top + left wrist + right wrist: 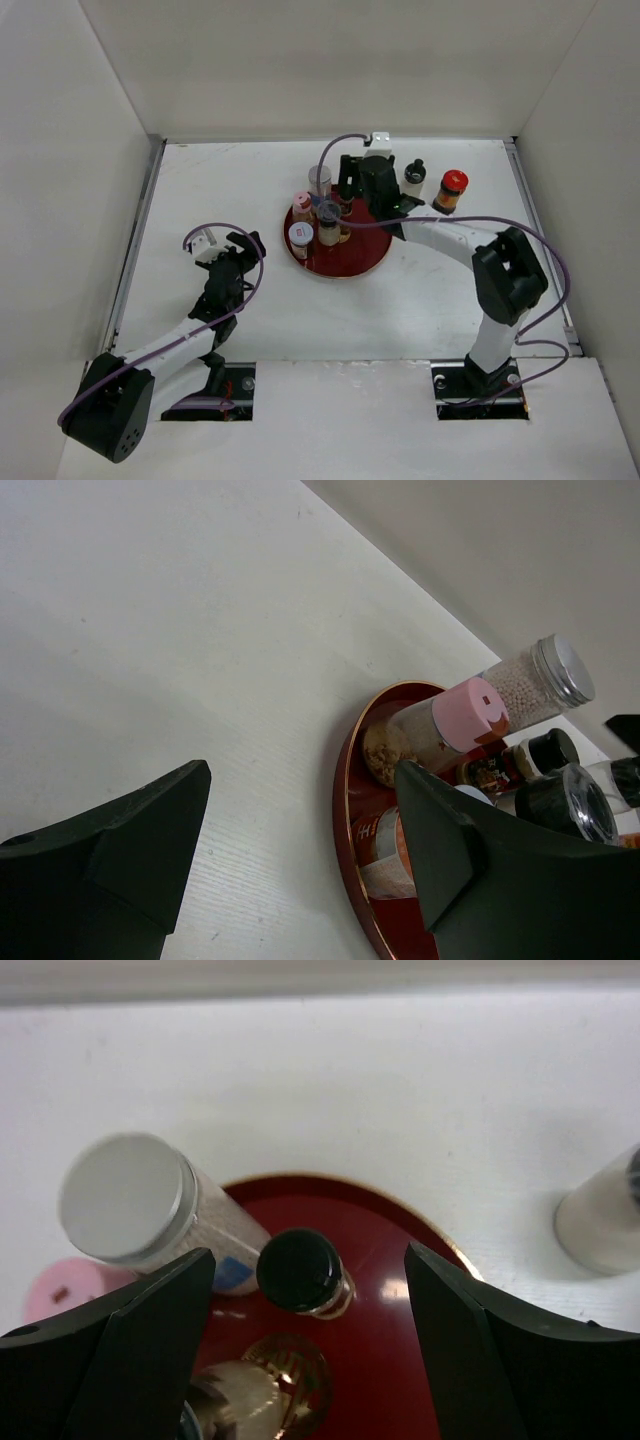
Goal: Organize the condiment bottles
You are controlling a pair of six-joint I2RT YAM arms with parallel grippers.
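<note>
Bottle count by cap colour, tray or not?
Silver cap: 1
Pink cap: 1
White cap: 1
Grey cap: 1
Black cap: 2
Red cap: 1
Total: 7

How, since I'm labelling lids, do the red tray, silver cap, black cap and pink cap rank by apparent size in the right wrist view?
1. red tray
2. silver cap, helped by nearness to the camera
3. black cap
pink cap: partly hidden, so unranked
</note>
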